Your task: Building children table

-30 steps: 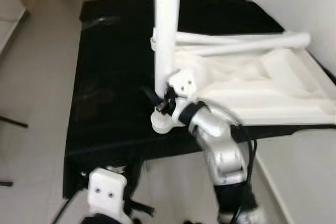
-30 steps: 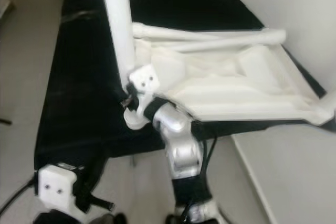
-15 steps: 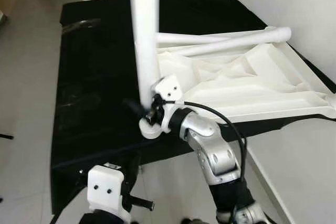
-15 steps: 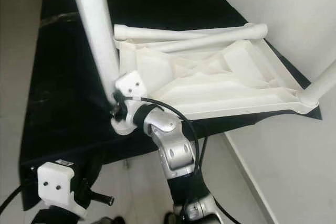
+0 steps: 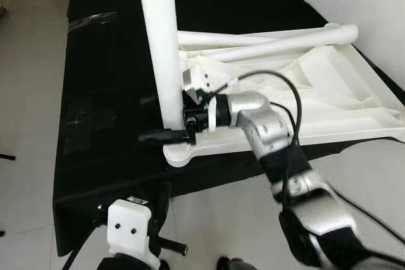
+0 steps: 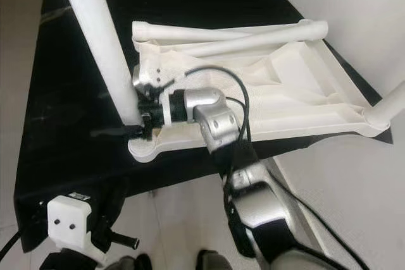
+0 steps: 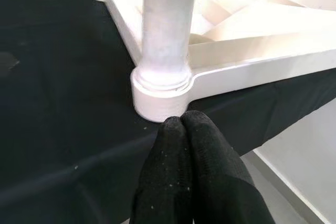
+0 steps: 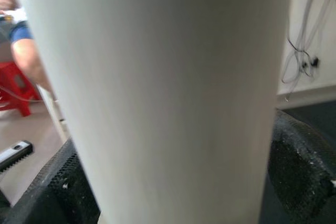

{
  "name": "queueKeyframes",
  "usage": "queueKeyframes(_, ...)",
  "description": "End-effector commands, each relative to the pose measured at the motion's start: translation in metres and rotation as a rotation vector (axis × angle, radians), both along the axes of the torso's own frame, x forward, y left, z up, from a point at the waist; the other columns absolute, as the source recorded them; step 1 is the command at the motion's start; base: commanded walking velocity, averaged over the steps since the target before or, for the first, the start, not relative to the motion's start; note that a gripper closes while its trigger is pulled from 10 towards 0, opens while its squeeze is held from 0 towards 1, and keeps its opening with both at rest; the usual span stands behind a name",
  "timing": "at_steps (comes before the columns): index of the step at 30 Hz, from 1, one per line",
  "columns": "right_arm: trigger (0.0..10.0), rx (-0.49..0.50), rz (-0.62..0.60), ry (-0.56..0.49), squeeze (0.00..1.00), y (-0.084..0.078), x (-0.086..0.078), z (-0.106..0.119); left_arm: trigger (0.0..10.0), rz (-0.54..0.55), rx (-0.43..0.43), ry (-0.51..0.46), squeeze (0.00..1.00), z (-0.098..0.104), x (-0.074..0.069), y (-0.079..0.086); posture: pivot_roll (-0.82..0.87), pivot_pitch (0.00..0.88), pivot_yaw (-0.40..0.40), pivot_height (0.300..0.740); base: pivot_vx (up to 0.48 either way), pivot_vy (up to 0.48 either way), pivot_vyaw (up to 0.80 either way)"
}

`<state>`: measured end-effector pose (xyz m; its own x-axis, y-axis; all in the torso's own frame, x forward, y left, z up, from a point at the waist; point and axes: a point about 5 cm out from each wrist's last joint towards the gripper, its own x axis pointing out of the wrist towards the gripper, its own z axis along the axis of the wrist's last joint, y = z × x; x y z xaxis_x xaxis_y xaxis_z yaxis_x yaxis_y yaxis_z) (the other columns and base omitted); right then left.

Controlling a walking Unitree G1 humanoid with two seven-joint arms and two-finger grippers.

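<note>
Progress looked partial: the white moulded plastic tabletop (image 5: 329, 93) lay upside down, ribs up, on the black cloth-covered table (image 5: 107, 80), and one white round plastic leg (image 5: 161, 49) stood upright in the corner socket (image 5: 183, 153) nearest the robot. The right end effector (image 5: 166, 135) was wrapped around that leg just above the socket, its two black fingers (image 8: 52, 192) on either side of the tube and pinching it, the silver arm reaching in from the right. My read was that this leg was being seated or twisted home, though how firmly it sat could not be told.

Two more long white plastic legs (image 6: 253, 36) lay loose along the tabletop's far edge, not yet fitted. Another white leg (image 6: 389, 107) seemed to stick out from the near right corner, possibly already mounted.

The left end effector (image 7: 184, 124) hung low just in front of the socket corner, fingers pressed together and holding nothing. So at least two legs remained to be fitted, then the table had to be turned upright.
</note>
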<state>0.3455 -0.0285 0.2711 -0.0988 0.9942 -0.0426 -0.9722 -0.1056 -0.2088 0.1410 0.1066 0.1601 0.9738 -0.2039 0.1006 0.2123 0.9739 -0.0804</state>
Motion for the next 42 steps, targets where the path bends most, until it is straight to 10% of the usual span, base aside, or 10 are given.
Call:
queueKeyframes(1, 10.0, -0.015, 0.064, 0.011, 0.0, 0.003, 0.002, -0.002, 10.0, -0.004, -0.003, 0.019, 0.0, 0.0, -0.004, -0.002, 0.02, 0.251, -0.017, 0.74, 0.0, 0.0, 0.0)
queueKeyframes(2, 10.0, -0.02, 0.069, 0.015, 0.0, 0.003, 0.003, -0.002, 10.0, -0.004, -0.003, 0.02, 0.0, 0.0, -0.005, -0.002, 0.02, 0.251, -0.017, 0.74, 0.0, 0.0, 0.0)
queueKeyframes(4, 0.0, -0.021, 0.074, 0.03, 0.0, 0.002, 0.005, -0.002, 10.0, -0.004, -0.003, 0.021, 0.0, 0.0, -0.005, -0.002, 0.02, 0.253, -0.017, 0.74, 0.0, 0.0, 0.0)
queueKeyframes(17, 0.0, -0.005, 0.029, 0.03, 0.0, -0.014, 0.012, -0.006, 10.0, -0.006, -0.005, 0.024, 0.0, -0.001, -0.004, -0.003, 0.01, 0.251, -0.015, 0.74, 0.0, 0.0, 0.0)
queueKeyframes(25, 0.0, 0.034, -0.582, -0.007, 0.0, -0.032, 0.022, -0.041, 10.0, -0.005, -0.007, 0.024, 0.0, -0.001, -0.005, -0.001, 0.0, 0.254, -0.019, 0.74, 0.0, 0.0, 0.0)
queueKeyframes(36, 0.6, 0.084, -0.897, 0.089, 0.0, 0.031, -0.029, -0.074, 10.0, -0.008, -0.007, 0.033, 0.0, -0.004, 0.0, 0.004, 0.01, 0.225, -0.003, 0.74, 0.0, 0.0, 0.0)
queueKeyframes(37, 10.0, 0.079, -0.875, 0.09, 0.0, 0.034, -0.03, -0.073, 10.0, -0.005, -0.006, 0.032, 0.0, -0.004, 0.0, 0.004, 0.01, 0.226, -0.007, 0.74, 0.0, 0.0, 0.0)
queueKeyframes(40, 10.0, 0.081, -0.802, 0.107, 0.0, 0.039, -0.035, -0.068, 10.0, 0.004, -0.005, 0.029, 0.0, -0.004, 0.0, 0.004, 0.02, 0.225, -0.014, 0.74, 0.0, 0.0, 0.0)
queueKeyframes(41, 10.0, 0.085, -0.76, 0.119, 1.0, 0.041, -0.039, -0.065, 10.0, 0.008, -0.004, 0.027, 0.0, -0.003, 0.0, 0.004, 0.02, 0.225, -0.014, 0.74, 0.0, 0.0, 0.0)
queueKeyframes(42, 10.0, 0.086, -0.67, 0.118, 1.0, 0.043, -0.044, -0.06, 10.0, 0.009, -0.004, 0.026, 0.0, -0.003, 0.0, 0.003, 0.02, 0.227, -0.018, 0.74, 0.0, 0.0, 0.0)
